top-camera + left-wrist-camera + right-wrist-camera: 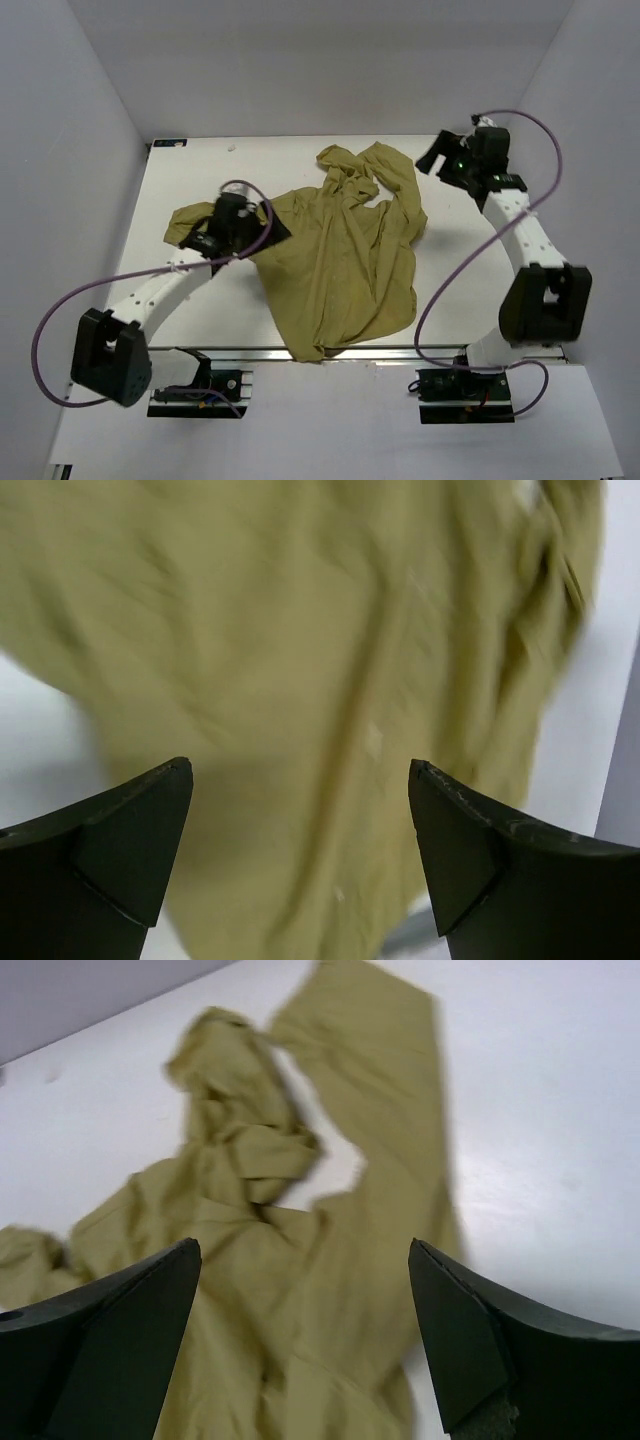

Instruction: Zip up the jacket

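As seen from above, the jacket [345, 255] lies spread and wrinkled mid-surface [200, 170], with its hood toward the far edge and its hem near the arm bases. The left gripper [268, 225] is over its left side, and the right gripper [432, 155] stands off beyond the right sleeve.

From the left wrist, the fingers [130, 840] are wide apart and empty, with blurred olive cloth beneath.

From the right wrist, the fingers [470, 1330] are likewise wide, with the hood [235, 1110] and a sleeve [390, 1080] ahead.

Such thin, limp fabric will likely bunch and slide. Pinching the front edges near the hem seems best, though no zipper is discernible.
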Available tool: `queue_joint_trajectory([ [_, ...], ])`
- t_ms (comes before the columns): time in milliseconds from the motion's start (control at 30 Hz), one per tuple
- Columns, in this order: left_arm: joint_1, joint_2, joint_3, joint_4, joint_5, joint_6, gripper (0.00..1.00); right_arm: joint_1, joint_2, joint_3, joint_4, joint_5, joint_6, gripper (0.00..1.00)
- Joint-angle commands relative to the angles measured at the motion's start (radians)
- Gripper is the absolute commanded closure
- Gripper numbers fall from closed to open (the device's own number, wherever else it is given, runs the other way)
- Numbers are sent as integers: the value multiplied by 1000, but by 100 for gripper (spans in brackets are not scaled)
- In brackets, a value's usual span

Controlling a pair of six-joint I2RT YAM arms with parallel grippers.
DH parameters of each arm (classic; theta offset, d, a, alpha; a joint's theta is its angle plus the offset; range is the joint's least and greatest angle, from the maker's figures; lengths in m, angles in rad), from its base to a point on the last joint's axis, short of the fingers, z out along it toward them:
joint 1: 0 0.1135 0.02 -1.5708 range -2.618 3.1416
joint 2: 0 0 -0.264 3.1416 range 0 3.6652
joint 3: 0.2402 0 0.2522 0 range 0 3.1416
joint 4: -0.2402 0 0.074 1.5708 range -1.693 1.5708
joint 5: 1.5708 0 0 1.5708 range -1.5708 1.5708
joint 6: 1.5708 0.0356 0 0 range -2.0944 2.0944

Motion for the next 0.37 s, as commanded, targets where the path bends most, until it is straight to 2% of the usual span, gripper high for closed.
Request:
queue_joint_trajectory([
  [0,293,49,59,87,239,78,2,-6,-157,-101,-140,275,-27,11],
  [67,365,92,140,25,189,124,2,-14,-243,-161,-187,389,-31,10],
  [167,437,89,205,-74,83,149,2,-12,-340,-245,-207,420,-48,11],
  [333,451,-52,124,23,44,139,2,-14,-454,-368,-135,359,-97,11],
])
